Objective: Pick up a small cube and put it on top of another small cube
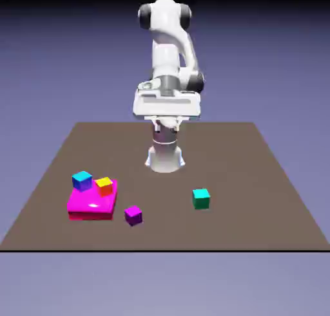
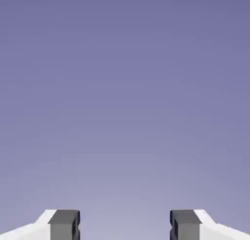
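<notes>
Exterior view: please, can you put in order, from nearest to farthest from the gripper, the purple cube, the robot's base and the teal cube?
From the gripper:
1. robot's base, below it
2. teal cube, toward the view's right
3. purple cube, toward the view's left, closer to the table's front edge

Simulated robot workspace: arm (image 1: 169,57), table (image 1: 161,186), plain backdrop.

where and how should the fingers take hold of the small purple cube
Probably from straight above, fingers on two opposite side faces of the small purple cube: it sits flat on the dark brown table, its top uncovered, its sides turned slightly, so the fingers may need matching rotation.
</notes>
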